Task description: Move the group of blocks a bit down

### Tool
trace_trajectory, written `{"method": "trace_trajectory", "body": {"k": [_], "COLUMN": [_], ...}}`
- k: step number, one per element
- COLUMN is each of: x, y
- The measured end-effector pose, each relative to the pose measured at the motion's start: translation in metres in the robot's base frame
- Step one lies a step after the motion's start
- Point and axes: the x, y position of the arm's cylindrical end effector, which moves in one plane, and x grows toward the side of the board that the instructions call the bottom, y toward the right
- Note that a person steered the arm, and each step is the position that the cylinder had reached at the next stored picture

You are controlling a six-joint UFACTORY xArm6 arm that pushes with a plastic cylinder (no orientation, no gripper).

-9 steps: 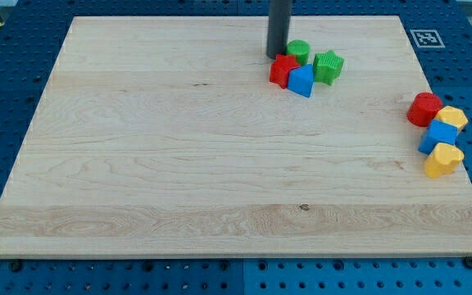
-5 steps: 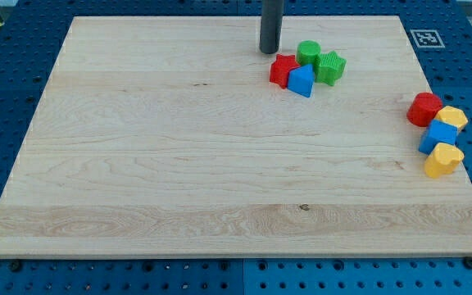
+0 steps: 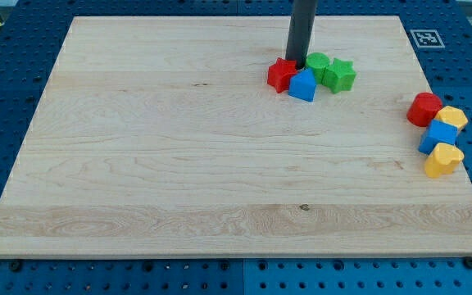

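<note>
A cluster of blocks lies near the view's top, right of centre: a red star-like block [image 3: 281, 74], a blue block [image 3: 303, 85], a green cylinder [image 3: 317, 63] and a green star [image 3: 340, 75], all touching or nearly so. My tip [image 3: 298, 65] stands at the top edge of this cluster, between the red block and the green cylinder, just above the blue block. A second group lies at the view's right edge: a red cylinder [image 3: 424, 109], a yellow block [image 3: 452, 118], a blue block [image 3: 439, 136] and a yellow block [image 3: 442, 160].
The wooden board [image 3: 179, 164] lies on a blue perforated table. A fiducial marker [image 3: 427, 38] sits at the board's top right corner.
My tip moved right and slightly down, from left of the green cylinder into the cluster's top. The green cylinder and green star shifted right.
</note>
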Motion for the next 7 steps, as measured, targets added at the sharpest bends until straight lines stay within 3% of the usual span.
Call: {"method": "trace_trajectory", "body": {"k": [2,3,4,7], "x": [-0.055,-0.066,-0.06,0.027], "y": [-0.004,0.027,0.055,0.058]}}
